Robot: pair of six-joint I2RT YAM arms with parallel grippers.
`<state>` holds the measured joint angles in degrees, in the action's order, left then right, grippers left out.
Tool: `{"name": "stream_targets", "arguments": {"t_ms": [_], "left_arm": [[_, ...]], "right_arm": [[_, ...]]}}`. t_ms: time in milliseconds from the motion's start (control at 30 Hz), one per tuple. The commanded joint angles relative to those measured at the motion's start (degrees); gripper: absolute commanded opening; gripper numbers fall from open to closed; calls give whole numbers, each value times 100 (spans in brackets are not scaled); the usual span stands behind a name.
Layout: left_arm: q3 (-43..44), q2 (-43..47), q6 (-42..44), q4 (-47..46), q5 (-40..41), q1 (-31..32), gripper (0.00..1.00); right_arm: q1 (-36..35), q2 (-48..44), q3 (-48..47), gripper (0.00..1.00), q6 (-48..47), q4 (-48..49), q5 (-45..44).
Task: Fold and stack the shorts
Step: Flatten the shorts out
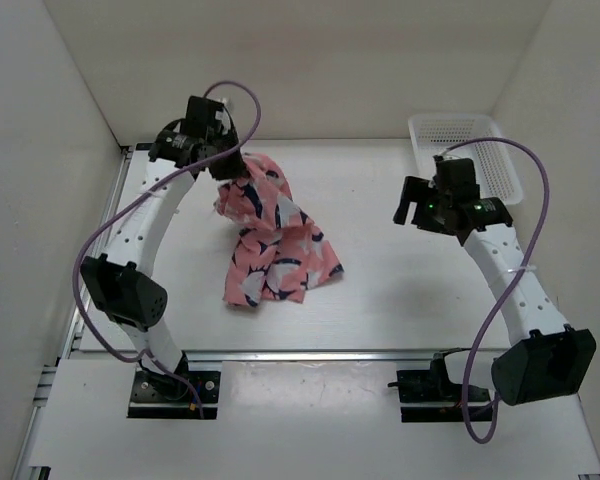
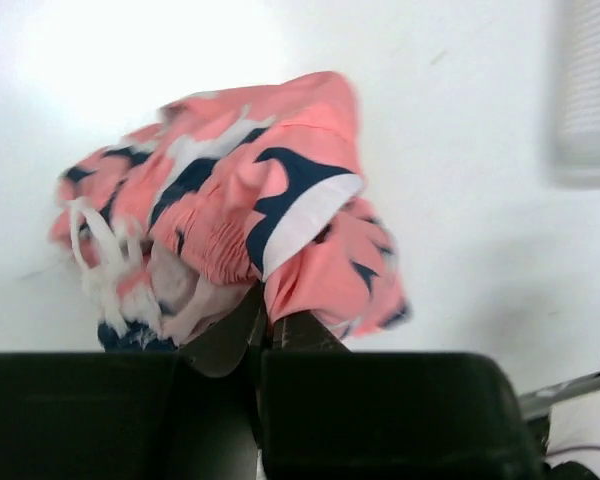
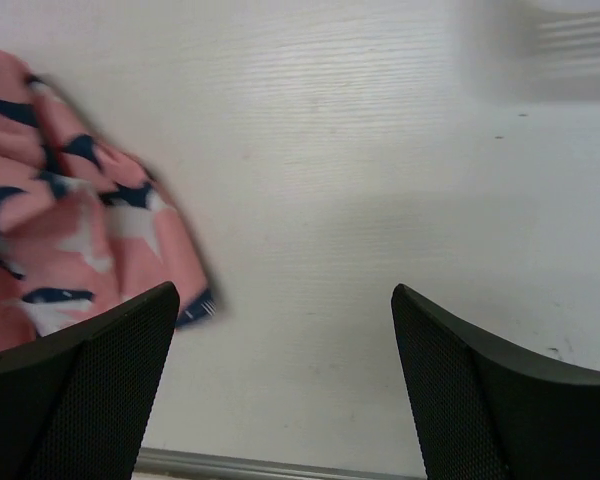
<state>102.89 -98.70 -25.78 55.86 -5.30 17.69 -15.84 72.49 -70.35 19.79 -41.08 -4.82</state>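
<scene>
The salmon-pink shorts point(image 1: 273, 235) with navy-and-white shark shapes hang bunched at the left middle of the table, their lower end resting on it. My left gripper point(image 1: 230, 166) is shut on their top edge and holds it up. In the left wrist view the shorts point(image 2: 250, 190) hang crumpled just past my closed left gripper point(image 2: 263, 322), with the white drawstring point(image 2: 95, 255) dangling at the left. My right gripper point(image 1: 412, 205) is open and empty above the table to the right of the shorts. The right wrist view shows the shorts' edge point(image 3: 70, 235) at its left.
A white mesh basket point(image 1: 465, 150) stands at the back right corner, just behind my right arm. White walls close in the table at the back and both sides. A metal rail point(image 1: 310, 355) runs along the near edge.
</scene>
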Motion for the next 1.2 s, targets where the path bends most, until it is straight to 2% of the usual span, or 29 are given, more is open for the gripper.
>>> {"name": "stream_targets", "arguments": {"t_ms": [0, 100, 200, 267, 333, 367, 400, 433, 467, 500, 567, 667, 700, 733, 800, 833, 867, 900, 933, 967, 1000, 1033, 1067, 1167], "left_arm": [[1316, 105, 223, 567, 135, 339, 10], [2310, -323, 83, 813, 301, 1033, 10], [2865, -1025, -154, 603, -75, 1762, 12], [3314, -1562, -278, 453, -523, 2270, 34], [4454, -2520, -383, 531, -927, 2492, 64], [4885, -2801, -384, 706, -1277, 2493, 83], [5333, -3031, -436, 977, -1350, 2546, 94], [5251, -2946, -437, 980, -1212, 2546, 96], [4989, -2754, -437, 980, -1080, 2477, 98], [4107, -2473, -376, 815, -965, 2319, 99], [3171, -1472, -375, 287, -789, 2073, 99], [1904, -486, -297, 224, -185, 1642, 92], [1614, -293, -296, 276, -43, 1563, 86], [976, 49, -235, 277, 54, 1405, 72], [331, 297, -234, 277, 117, 1264, 54], [-281, 437, -234, 190, 117, 1150, 45], [-566, 439, -443, 128, 117, 1149, 38], [-838, 491, -541, -29, 47, 1149, 38], [-1093, 492, -664, -118, 47, 1096, 44], [-1548, 413, -900, -232, -6, 1096, 56], [-1762, 343, -902, -390, -241, 1035, 86], [-1912, 255, -963, -644, -348, 947, 95], [-2061, -15, -1025, -724, -418, 947, 100], [-2002, -561, -1025, -839, -437, 876, 100]], "right_arm": [[623, -331, -172, 91, -213, -269, 227], [914, -559, -172, 91, -29, -269, 358], [1090, -692, -67, 91, 139, -330, 166], [1266, -744, 3, 91, 296, -391, 96], [1354, -806, 56, 91, 349, -392, 148], [1355, -876, 56, 91, 350, -392, 244], [1355, -938, 56, 91, 350, -453, 297], [1355, -1043, 143, 91, 350, -454, 393], [1355, -1044, 205, 91, 350, -454, 394], [1355, -1131, 284, 91, 350, -454, 481], [1355, -1184, 556, 91, 350, -401, 726], [1277, -1184, 898, 91, 403, -260, 1008], [1215, -1106, 952, 91, 403, -182, 1009], [1075, -983, 953, 91, 403, -129, 1088], [916, -799, 953, 96, 552, -189, 756], [855, -537, 953, 98, 552, -303, 641], [854, -369, 857, 99, 552, -374, 553], [793, -202, 804, 99, 552, -427, 500], [732, 122, 751, 99, 500, -427, 500], [670, 264, 698, 99, 499, -427, 439], [504, 536, 602, 99, 499, -427, 342], [415, 677, 531, 99, 499, -479, 185], [310, 957, 374, 99, 499, -480, -148], [-156, 1407, 119, 99, 552, -532, -843]]}}
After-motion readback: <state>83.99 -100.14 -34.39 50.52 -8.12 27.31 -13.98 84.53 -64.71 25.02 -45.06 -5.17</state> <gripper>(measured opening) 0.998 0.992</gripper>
